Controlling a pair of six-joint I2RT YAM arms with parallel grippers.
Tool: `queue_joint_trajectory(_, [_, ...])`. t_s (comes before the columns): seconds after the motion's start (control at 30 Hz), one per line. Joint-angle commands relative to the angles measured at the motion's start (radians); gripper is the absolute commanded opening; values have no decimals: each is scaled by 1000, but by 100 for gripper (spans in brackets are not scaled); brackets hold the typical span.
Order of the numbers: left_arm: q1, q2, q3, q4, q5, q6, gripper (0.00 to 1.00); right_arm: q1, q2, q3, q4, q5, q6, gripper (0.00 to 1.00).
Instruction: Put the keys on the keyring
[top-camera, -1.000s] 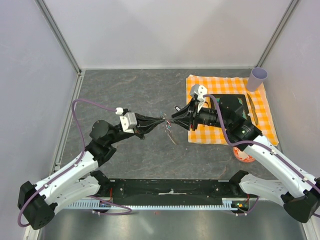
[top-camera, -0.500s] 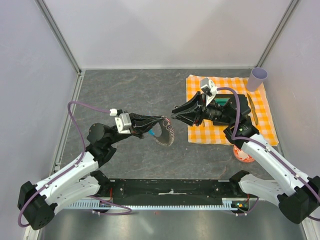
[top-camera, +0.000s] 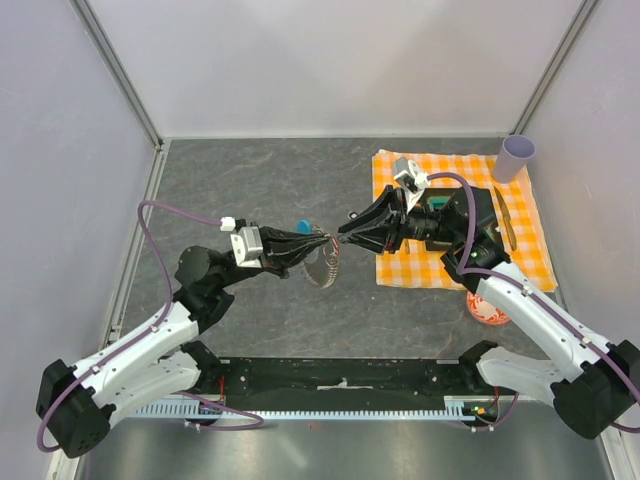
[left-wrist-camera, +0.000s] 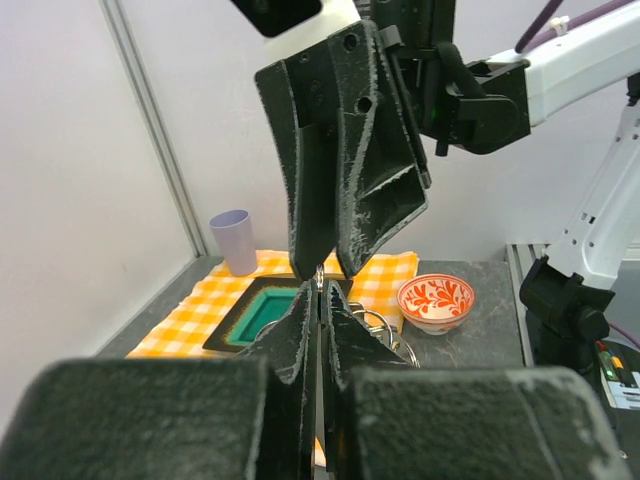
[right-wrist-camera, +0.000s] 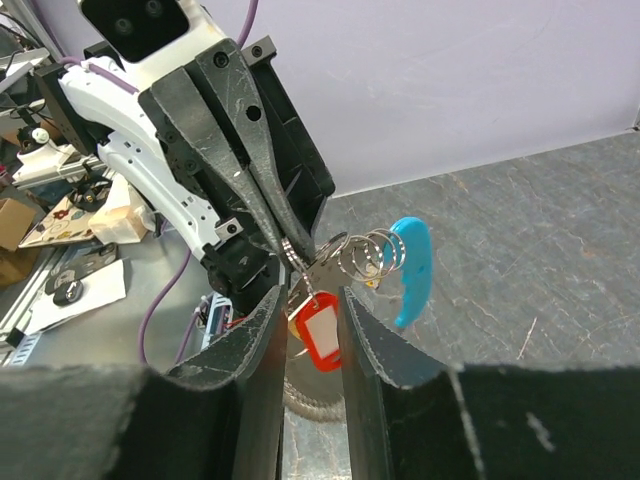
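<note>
Grey stone-patterned tabletop is filling the overhead view, with pale walls closing it in on the left, back and right. The two arms are reaching inward from the near edge and meeting tip to tip above the middle of the table.

The left gripper is clamping tight on the keyring, a bunch of fine grey metal loops with a curved bright blue plastic piece; its fingertips are pinching one small loop while the rest is dangling beneath.

The right gripper is standing partly open. The key is hanging with its red plastic head between this gripper's fingers, just beside the loops. Whether the pads are actually pressing on it cannot be told. A white label window is showing on the red head, and any writing there is too small to tell.

Bare tabletop is stretching from the grippers to the back wall and the left wall. To the right, an orange-and-white checked cloth is lying with its left edge just beside the meeting point. A black tray with a green inside is sitting on it. A lilac cup is standing at the cloth's far right corner against the wall. A red-patterned bowl is sitting off the cloth's near edge, under the right arm.
</note>
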Motion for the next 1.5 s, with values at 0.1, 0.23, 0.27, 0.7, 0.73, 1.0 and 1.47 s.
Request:
queue_joint_trajectory(0.1, [-4, 4, 27, 98, 44, -36, 2, -3, 15, 20, 62, -17, 11, 26])
queue_joint_trajectory(0.23, [-4, 5, 28, 103, 44, -39, 2, -4, 19, 19, 70, -34, 17, 19])
queue_joint_trajectory(0.27, [-2, 4, 28, 107, 44, -39, 2, -4, 18, 17, 70, -37, 17, 16])
queue_joint_trajectory(0.7, [-4, 27, 42, 130, 65, -56, 2, -3, 7, 5, 87, -86, 20, 16])
queue_joint_trajectory(0.73, [-4, 27, 43, 130, 67, -56, 2, -4, 9, 7, 87, -87, 17, 17])
queue_joint_trajectory(1.0, [-4, 27, 42, 135, 62, -56, 2, -4, 10, -3, 107, -107, 28, 11])
queue_joint_trajectory(1.47, [-2, 19, 44, 144, 67, -66, 2, -4, -4, -21, 65, -100, -3, 8])
